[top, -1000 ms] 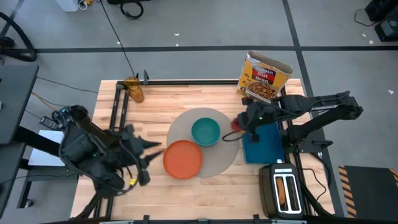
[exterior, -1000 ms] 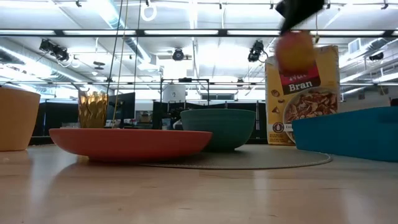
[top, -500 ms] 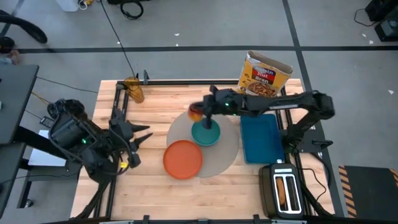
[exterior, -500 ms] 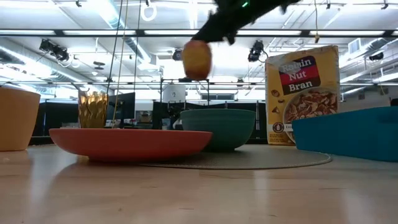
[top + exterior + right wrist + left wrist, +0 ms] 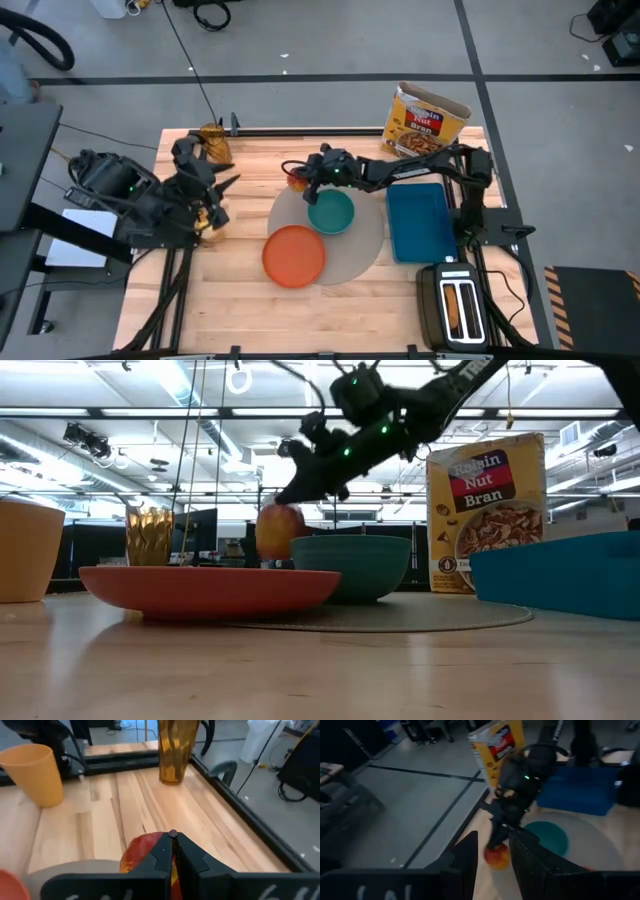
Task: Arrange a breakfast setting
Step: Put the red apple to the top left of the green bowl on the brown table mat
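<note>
right gripper (image 5: 300, 178) clamped on round red apple (image 5: 281, 532) | left gripper (image 5: 222, 186) apart (waiting) | risk: released beside the fingers' round grey placemat (image 5: 368, 250) edge, apple rolls

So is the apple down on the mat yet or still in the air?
In the air. The low view shows the apple above the placemat, beside the bowl, held in the right gripper.

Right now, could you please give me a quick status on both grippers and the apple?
Right gripper shut on red apple, low beside teal bowl, over placemat edge. Left gripper open, waiting at table's left. Nothing in the way.
</note>
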